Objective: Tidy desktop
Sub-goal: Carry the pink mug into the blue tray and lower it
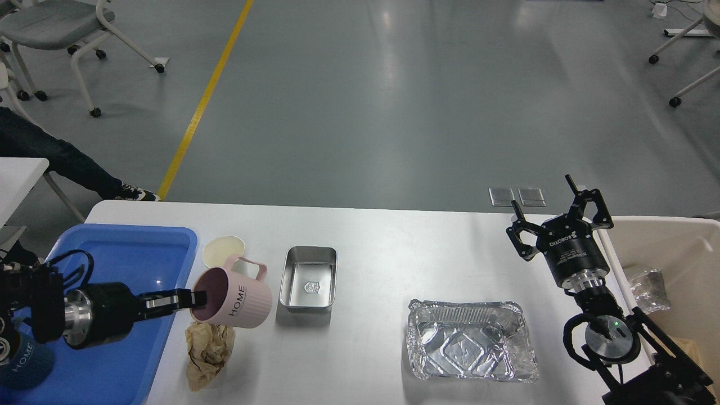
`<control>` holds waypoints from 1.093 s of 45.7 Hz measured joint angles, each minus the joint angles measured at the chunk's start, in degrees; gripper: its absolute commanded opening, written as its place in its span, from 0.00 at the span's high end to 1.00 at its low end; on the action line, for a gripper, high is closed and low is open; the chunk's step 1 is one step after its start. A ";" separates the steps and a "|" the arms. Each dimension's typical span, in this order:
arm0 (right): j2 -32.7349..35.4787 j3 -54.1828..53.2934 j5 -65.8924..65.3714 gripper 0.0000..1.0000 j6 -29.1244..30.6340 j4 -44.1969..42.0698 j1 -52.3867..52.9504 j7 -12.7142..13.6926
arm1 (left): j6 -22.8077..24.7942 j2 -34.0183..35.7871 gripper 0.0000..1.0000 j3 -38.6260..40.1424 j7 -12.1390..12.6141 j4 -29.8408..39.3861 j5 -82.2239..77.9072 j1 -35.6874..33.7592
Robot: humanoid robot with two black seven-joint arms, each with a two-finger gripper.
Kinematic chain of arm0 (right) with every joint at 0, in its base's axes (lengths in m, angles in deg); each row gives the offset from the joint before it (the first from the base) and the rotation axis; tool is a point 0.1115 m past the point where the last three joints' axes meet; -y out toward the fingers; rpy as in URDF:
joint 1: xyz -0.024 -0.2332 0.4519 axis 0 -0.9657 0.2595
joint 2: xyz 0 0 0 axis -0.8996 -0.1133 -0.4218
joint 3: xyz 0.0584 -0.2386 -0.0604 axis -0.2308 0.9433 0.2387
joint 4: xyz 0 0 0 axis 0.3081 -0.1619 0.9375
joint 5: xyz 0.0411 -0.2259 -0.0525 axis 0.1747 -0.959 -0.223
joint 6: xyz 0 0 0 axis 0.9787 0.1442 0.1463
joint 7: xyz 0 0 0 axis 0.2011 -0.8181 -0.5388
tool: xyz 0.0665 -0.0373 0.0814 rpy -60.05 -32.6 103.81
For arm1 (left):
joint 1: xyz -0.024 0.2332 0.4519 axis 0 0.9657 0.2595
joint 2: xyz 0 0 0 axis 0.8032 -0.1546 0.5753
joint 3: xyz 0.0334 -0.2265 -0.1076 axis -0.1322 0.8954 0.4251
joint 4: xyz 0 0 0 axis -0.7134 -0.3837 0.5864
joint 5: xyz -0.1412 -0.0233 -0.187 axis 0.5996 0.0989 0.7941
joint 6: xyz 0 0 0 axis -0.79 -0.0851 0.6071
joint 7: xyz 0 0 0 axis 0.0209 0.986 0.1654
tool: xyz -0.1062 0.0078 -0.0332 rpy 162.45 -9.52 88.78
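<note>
The white desktop (394, 247) fills the lower half of the head view. My left gripper (191, 298) is shut on the rim of a pink mug (236, 296) marked HOME and holds it lifted and tilted, above a crumpled brown paper (209, 347) and in front of a white paper cup (223, 251). My right gripper (548, 211) is open and empty above the desktop's right side. A steel tin (309, 278) sits at the middle and a foil tray (469, 347) at the front right.
A blue tray (112, 253) lies at the left, with a dark blue mug (19, 365) at its near corner. A beige bin (675, 253) stands at the right edge with scraps inside. Chairs and a person's leg are beyond the desktop.
</note>
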State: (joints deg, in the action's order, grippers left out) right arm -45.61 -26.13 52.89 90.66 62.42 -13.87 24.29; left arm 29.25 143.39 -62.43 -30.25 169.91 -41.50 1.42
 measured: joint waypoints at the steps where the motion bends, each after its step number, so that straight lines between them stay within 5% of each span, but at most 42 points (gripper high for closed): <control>1: -0.03 0.00 0.00 0.00 -0.02 0.00 0.00 0.00 | 0.46 0.70 1.00 0.38 -0.01 0.01 0.46 -0.08; 30: 0.32 0.04 -1.92 0.00 -0.19 0.32 0.12 0.01 | 2.26 19.64 1.00 -0.63 -2.96 -0.33 3.99 0.32; 50: 0.24 -0.01 -2.09 0.00 -0.86 0.36 0.10 0.01 | -1.33 20.24 1.00 -9.08 -4.73 -4.85 4.42 0.40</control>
State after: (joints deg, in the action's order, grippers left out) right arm -45.37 -26.14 50.80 89.80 62.79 -13.77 24.31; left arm 27.92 163.63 -71.51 -34.98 165.06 -37.08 1.82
